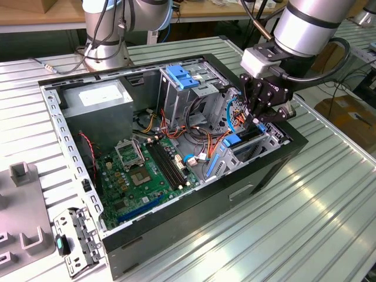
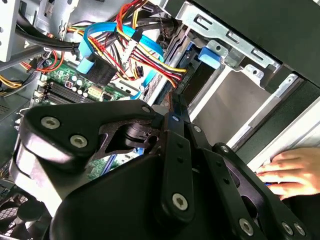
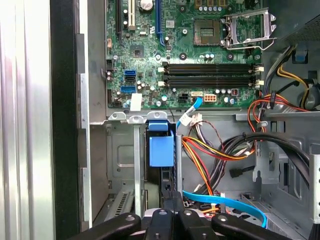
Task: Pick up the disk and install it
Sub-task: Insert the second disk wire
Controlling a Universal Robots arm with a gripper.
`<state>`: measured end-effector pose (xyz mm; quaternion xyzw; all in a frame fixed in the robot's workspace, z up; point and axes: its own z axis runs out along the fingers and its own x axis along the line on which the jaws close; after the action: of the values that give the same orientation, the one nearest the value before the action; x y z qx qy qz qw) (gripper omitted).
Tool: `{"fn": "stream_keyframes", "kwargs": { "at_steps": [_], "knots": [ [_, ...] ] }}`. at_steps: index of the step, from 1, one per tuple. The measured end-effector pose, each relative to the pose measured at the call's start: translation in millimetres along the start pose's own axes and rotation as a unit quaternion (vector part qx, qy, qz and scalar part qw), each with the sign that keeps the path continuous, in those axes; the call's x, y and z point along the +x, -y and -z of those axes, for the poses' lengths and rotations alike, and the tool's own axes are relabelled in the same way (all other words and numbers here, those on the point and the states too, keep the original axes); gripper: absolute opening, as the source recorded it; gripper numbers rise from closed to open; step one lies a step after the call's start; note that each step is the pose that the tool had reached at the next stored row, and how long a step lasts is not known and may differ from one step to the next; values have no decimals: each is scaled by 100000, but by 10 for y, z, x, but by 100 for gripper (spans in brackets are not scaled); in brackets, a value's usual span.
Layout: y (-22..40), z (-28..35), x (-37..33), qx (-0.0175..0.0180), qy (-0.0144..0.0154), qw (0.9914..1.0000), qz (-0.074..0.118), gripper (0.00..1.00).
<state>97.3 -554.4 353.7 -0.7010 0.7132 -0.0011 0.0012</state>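
Exterior view: hand (image 1: 257,120) pressed together above the blue-railed disk (image 1: 244,141) sitting in its bay.

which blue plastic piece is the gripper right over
The disk's blue rail in the lower bay, directly beneath the gripper; the blue latch sits atop the tall grey cage, farther off.

Exterior view: bright, even overhead light; ribbed metal table (image 1: 329,194) shows pale glare streaks. Interior of computer case (image 1: 176,147) dimmer, soft shadow under drive cage (image 1: 182,88). Second wrist view: gripper linkage (image 2: 150,175) close to lens, soft focus, dull highlights on black metal; cable bundle (image 2: 135,45) sharper. First wrist view: motherboard (image 3: 190,55) crisp, evenly lit; table strip washed out.
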Motion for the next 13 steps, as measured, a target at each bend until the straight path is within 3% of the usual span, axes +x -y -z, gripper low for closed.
{"fn": "stream_keyframes", "kwargs": {
  "at_steps": [2, 10, 13],
  "knots": [
    [0, 7, 0, 0, -11, 100000, 1, 11],
    [0, 201, 0, -2, 164, 100000, -1, 11],
    [0, 290, 0, -8, 585, 99998, -1, 11]
  ]
}}
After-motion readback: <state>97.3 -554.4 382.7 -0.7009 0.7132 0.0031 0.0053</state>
